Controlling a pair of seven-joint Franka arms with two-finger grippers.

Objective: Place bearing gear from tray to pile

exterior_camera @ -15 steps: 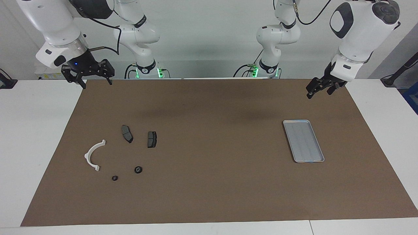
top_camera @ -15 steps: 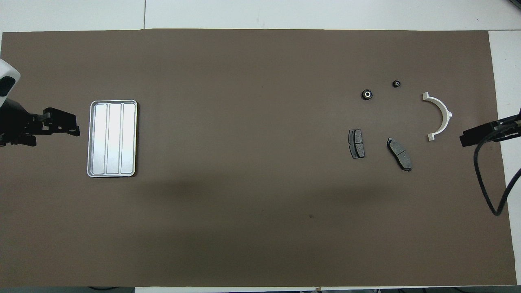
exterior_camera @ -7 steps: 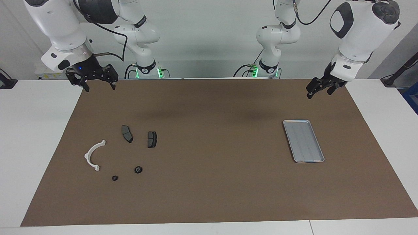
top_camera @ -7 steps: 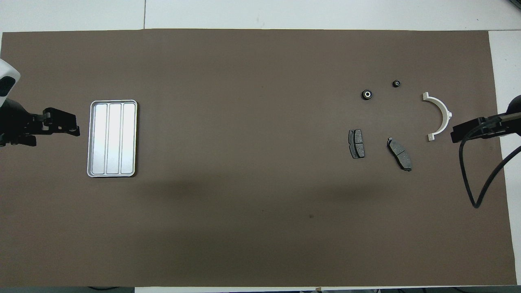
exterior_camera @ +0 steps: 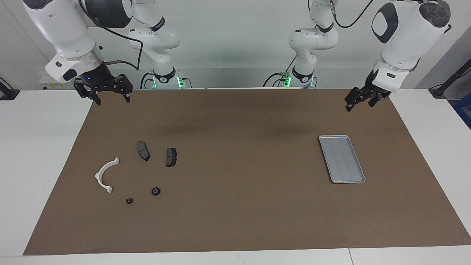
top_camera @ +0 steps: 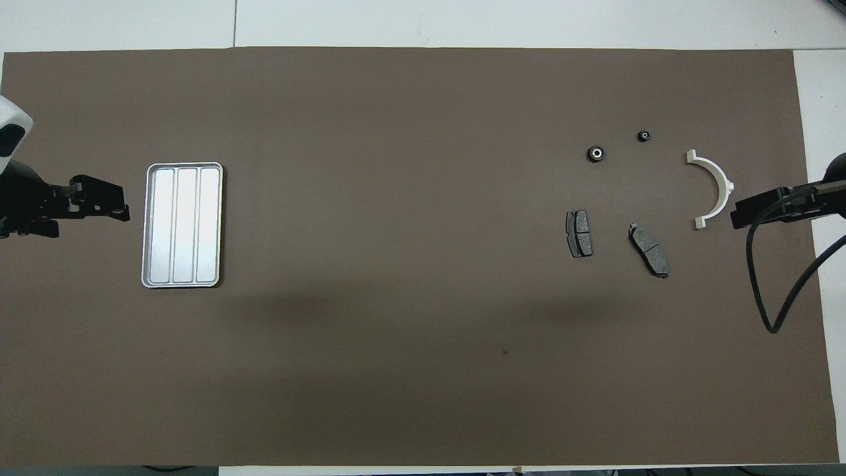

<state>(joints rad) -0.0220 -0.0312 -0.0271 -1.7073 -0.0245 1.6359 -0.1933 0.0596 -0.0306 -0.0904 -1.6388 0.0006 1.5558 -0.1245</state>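
A: Where is the tray (exterior_camera: 342,159)?

B: In the facing view it lies at the right of the frame, flat on the brown mat (exterior_camera: 243,221) that covers the tabletop (exterior_camera: 36,154), toward the left arm's end. Nothing shows inside it.

A: And the pile?

B: Lower left of that frame, well apart from the tray. A white arc (exterior_camera: 105,175), two dark brake-pad pieces (exterior_camera: 143,150) nearer to the robots than it, and two small black round parts: the larger bearing gear (exterior_camera: 156,191) and a smaller one (exterior_camera: 129,201), both farther from the robots than the pads. None of them touch.

A: The left end effector (exterior_camera: 358,99)?

B: Upper right of the facing view, hanging over the mat's edge nearest the robots. Its fingers stand apart and hold nothing.

A: The right end effector (exterior_camera: 109,95)?

B: Upper left, raised over the mat's corner. Fingers spread wide, empty. In the overhead view it shows at the right edge, just beside the arc.
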